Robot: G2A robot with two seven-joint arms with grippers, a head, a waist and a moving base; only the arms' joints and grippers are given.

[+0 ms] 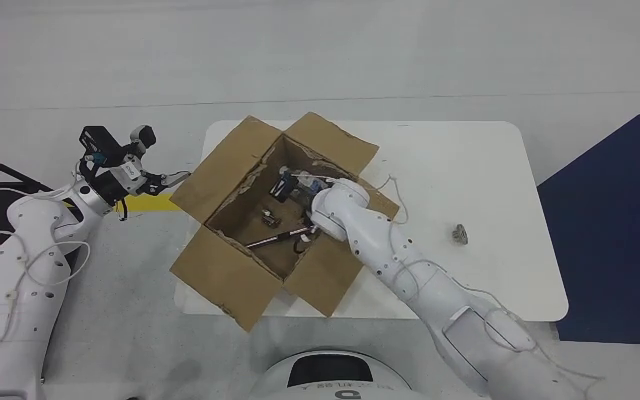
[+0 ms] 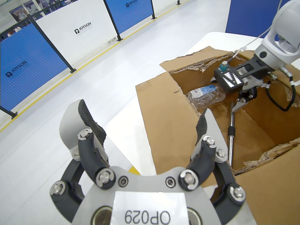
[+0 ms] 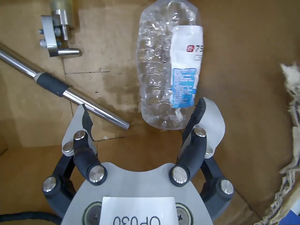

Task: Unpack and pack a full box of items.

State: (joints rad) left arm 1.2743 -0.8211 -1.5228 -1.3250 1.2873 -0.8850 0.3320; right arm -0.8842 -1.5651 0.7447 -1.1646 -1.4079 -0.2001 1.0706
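An open cardboard box stands on the left half of the white table. On its floor lie a clear plastic bottle, a metal rod with a black grip, and a small metal bracket fitting. My right gripper hangs inside the box, open, with the bottle's base between its fingers and not clamped. My left gripper is open and holds nothing. It sits outside the box, by the left flap, off the table's left edge. The left wrist view also takes in the bottle and the rod.
A small grey object lies alone on the right part of the table. The box's flaps are splayed outward on all sides, with torn edges. Bare tabletop stretches to the right of the box.
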